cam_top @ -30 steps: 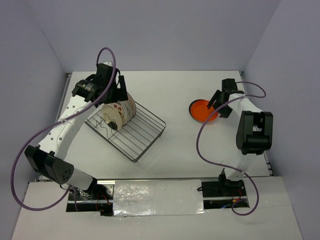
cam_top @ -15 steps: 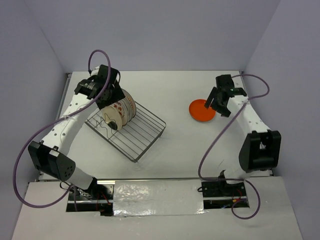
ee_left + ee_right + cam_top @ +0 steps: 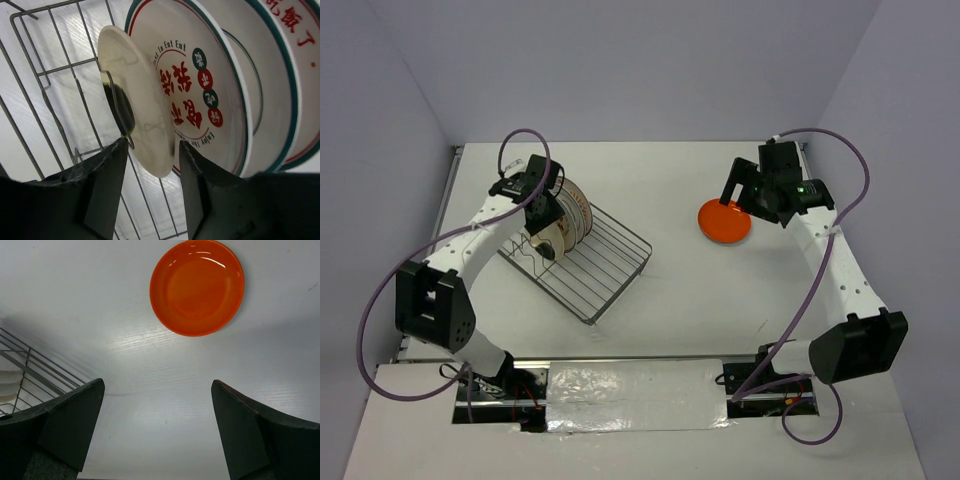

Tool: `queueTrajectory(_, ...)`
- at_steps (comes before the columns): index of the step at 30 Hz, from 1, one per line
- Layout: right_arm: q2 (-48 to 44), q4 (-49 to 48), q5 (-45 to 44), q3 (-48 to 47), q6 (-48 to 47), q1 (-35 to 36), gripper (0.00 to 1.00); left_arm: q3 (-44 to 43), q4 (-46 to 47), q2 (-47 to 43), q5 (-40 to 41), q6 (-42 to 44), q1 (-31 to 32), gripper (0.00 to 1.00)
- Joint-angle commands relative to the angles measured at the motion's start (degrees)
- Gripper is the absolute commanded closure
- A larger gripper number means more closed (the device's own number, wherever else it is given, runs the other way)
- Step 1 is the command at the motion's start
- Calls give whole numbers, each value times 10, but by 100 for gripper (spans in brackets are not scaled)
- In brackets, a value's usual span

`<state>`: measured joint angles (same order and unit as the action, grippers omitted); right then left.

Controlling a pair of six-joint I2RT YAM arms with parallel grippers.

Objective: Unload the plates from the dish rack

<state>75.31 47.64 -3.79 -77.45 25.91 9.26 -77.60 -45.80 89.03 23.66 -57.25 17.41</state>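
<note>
Just behind cream plate (image 3: 142, 82), white plates (image 3: 225, 95).

Table (image 3: 670, 185) bears dish rack (image 3: 600, 268), orange plate (image 3: 724, 221).

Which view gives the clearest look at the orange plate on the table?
The right wrist view: the orange plate lies whole and unobstructed, face up and large in frame. The top external view shows it small, its far edge behind the right gripper. The left wrist view does not show it.
</note>
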Motion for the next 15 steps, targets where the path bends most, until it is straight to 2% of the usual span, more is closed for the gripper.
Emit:
queueTrajectory(1,-20,18,15,-31,-24,10,5,29,68,4,-9,-8,-8,43)
queueTrajectory(6,-23,28,14,-45,-30,15,5,69,113,-3,-37,-10,-17,63)
queueTrajectory(8,-23,33,10,-56,-29,16,5,73,114,-9,-40,-8,-17,74)
queueTrajectory(11,-22,40,5,-73,-27,17,5,57,104,-23,-33,-1,-17,83)
queueTrajectory(15,-15,54,3,-100,-23,17,5,-18,62,-40,-12,23,-17,97)
